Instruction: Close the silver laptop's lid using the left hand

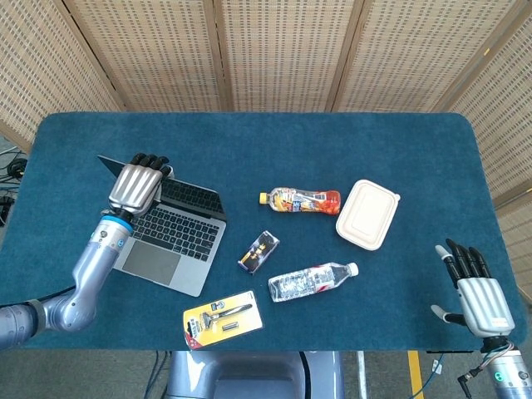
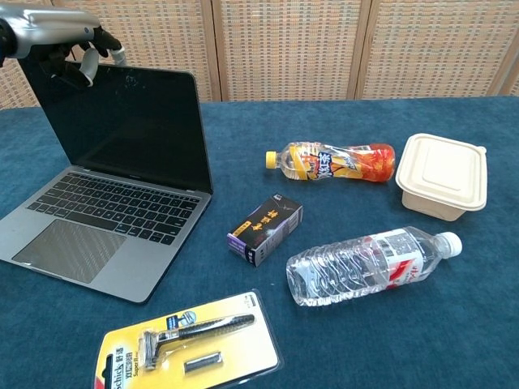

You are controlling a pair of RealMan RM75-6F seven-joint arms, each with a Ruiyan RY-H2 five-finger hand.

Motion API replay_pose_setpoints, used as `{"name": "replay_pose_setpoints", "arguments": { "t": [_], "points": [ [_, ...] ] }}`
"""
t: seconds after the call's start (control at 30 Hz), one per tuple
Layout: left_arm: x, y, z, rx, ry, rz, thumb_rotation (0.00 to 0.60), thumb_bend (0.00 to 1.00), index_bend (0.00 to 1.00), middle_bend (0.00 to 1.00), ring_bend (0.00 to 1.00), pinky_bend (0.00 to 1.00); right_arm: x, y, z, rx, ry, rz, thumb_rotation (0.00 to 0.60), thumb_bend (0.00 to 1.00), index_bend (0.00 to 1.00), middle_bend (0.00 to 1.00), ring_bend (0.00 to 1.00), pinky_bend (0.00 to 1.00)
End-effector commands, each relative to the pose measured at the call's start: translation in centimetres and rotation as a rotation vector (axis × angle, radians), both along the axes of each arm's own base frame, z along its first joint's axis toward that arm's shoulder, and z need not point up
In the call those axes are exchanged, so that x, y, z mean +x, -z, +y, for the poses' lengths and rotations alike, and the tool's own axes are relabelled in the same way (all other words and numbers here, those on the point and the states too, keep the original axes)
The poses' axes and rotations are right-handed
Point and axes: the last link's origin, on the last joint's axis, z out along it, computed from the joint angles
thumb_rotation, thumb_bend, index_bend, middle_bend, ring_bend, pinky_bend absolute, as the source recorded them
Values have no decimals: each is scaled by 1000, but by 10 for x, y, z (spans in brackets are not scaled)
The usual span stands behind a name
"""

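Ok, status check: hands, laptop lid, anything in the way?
Left hand on top edge of silver laptop lid, lid open. Right hand open, holding nothing, at table's near right. Keyboard bare.

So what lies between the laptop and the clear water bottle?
In the chest view, a small dark box lies on the cloth between the laptop and the clear water bottle, touching neither.

Even, bright, diffuse light falls from above; both views are sharp, with no motion blur. On the blue worktop [image 1: 249, 141] shadows are soft and short, hugging the things. The water bottle [image 2: 369, 263] shows small glints, and the dark laptop screen [image 2: 122, 126] carries dusty specks and faint sheen.
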Motion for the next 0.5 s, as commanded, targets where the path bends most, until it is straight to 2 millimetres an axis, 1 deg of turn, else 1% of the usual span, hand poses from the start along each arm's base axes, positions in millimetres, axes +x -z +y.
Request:
{"name": "replay_pose_setpoints", "arguments": {
  "t": [0.03,0.5],
  "points": [
    [-1,-4,-4,-6,1,6,600,921,382,222,181,155,0,0,0,0,0,0,600,0,0,0,0,0],
    [-12,-14,-20,-62,-45,0,600,931,430,268,224,210,1,0,0,0,-1,2,600,0,0,0,0,0]
  ]
}}
